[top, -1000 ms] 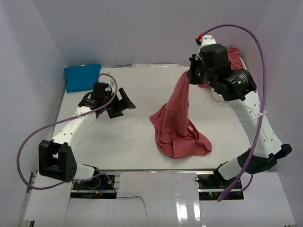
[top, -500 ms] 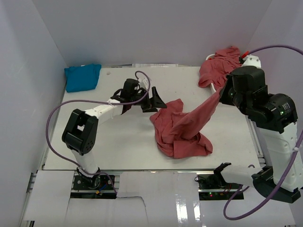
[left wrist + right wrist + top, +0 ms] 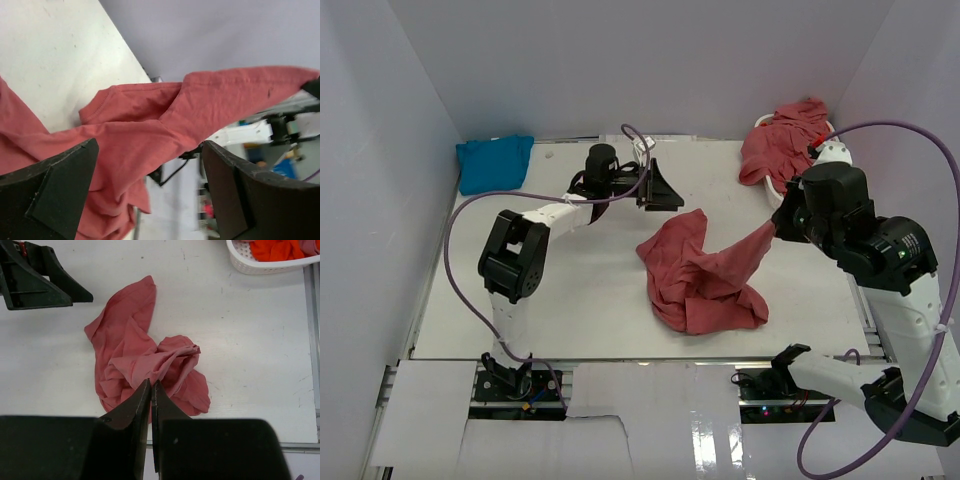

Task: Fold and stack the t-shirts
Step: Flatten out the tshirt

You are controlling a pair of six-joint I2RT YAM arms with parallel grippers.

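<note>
Rose-red t-shirt (image 3: pixel 695 290) is the piece in work. Most of it lies crumpled in a heap in the middle of the table (image 3: pixel 570 300), and one end is pulled up off the heap as a taut band toward the right. The right gripper (image 3: pixel 780 224) is clenched on the tip of this band; in the right wrist view its jaws are pressed together on the cloth, above the heap. The left gripper (image 3: pixel 670 195) has its jaws spread wide and holds nothing. It hovers at the far side of the heap and points to the right, toward the shirt.

The relation that matters, in my judgement, is this: the rose-red t-shirt runs with its long axis roughly across the table, from a free flap at the far left of the heap to the pinched end at the right. The free flap points toward the left gripper and lies just beside it, not touching the fingers as far as I can tell. The left wrist view shows the cloth straight ahead between the two open fingers. So the left arm is the nearer one, and the next move probably asks it to go forward and close on that edge.

A folded turquoise t-shirt (image 3: pixel 495 163) lies at the far left corner, well apart. An orange t-shirt (image 3: pixel 280 249) lies in the basket (image 3: pixel 260 265) at the far right.
</note>
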